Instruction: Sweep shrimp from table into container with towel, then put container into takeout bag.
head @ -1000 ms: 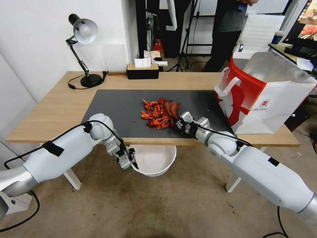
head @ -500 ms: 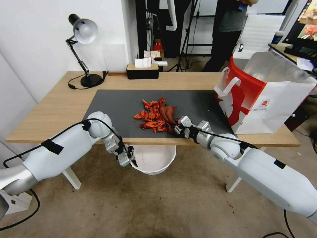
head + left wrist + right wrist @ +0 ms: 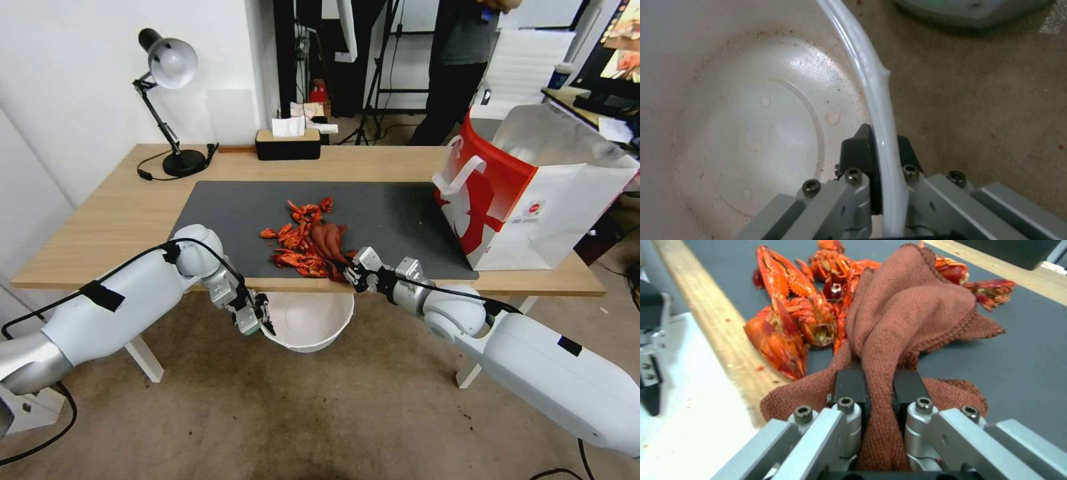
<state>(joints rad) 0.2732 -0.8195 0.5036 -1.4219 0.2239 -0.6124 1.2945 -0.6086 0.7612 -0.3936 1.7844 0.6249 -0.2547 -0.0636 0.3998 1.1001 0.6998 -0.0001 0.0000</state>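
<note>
From the head view, the left gripper (image 3: 259,321) hangs below the front edge of the counter (image 3: 100,220), pinching the rim of the white container (image 3: 308,327), which sits in the air under the edge, directly beneath the shrimp (image 3: 297,243). The left wrist view adds that one black pad lies inside the container (image 3: 751,126) wall and one outside, the thin rim bending slightly between them, and that the bowl's bottom carries only faint reddish specks.

The right gripper (image 3: 353,269) is at the counter's front edge, closed on the towel (image 3: 328,241), which lies against the right side of the shrimp heap. The right wrist view shows the rust-brown towel (image 3: 911,316) bunched and clamped between the narrow black pads, with large orange shells of the shrimp (image 3: 791,323) touching it, the nearest ones resting beside the wooden lip on the dark grey mat (image 3: 1018,350).

The takeout bag (image 3: 533,193) stands open on the counter's right end, foil lining showing. At the back of the counter stand a desk lamp (image 3: 167,100) and a black tissue box (image 3: 288,141). The floor (image 3: 333,413) is brownish and stained.
</note>
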